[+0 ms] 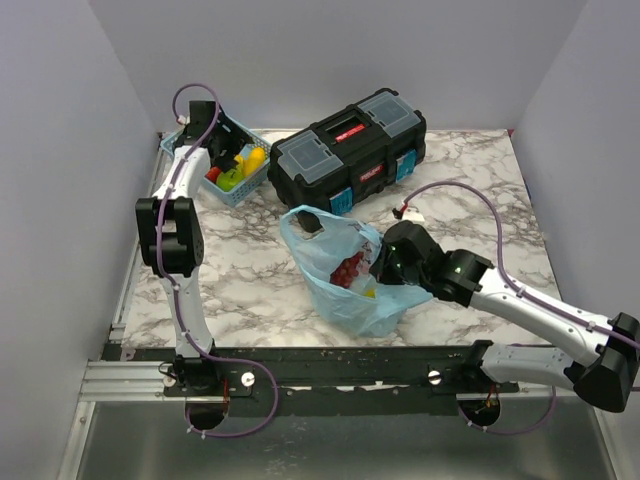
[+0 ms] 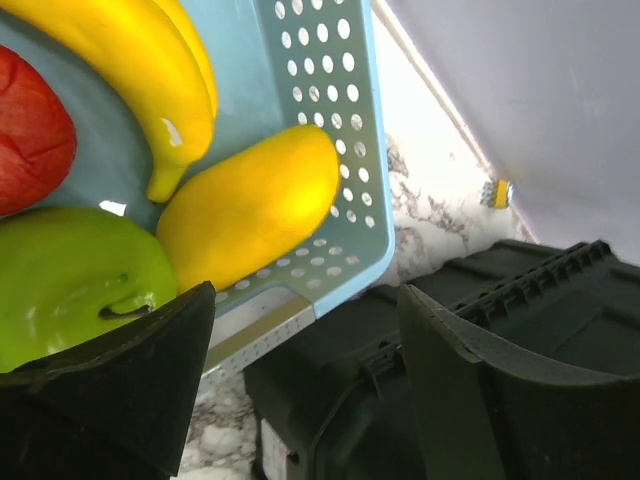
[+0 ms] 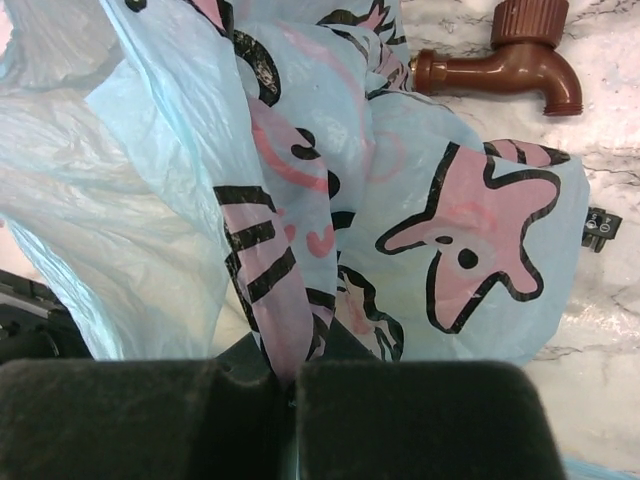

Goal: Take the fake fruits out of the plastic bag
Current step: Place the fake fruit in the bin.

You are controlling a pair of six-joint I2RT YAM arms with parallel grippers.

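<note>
Right gripper (image 3: 290, 385), black padded jaws pinched together on a fold of thin, crinkly, translucent light-blue plastic bag (image 3: 150, 200) printed with pink-and-black cartoons, probably to steady its mouth. Inside, on the marbled surface (image 1: 250, 285) before the rigid black toolbox (image 1: 350, 150), glossy red and yellow fake fruits (image 1: 350, 272), not yet out. Left gripper (image 2: 300, 330), jaws wide and empty, above a perforated light-blue plastic basket (image 2: 330, 100) holding a smooth yellow banana (image 2: 150, 70), mango (image 2: 250, 205) and green fruit (image 2: 80, 280): seemingly the drop-off spot. Brown plastic tap piece (image 3: 500, 60) just beside the bag.
</note>
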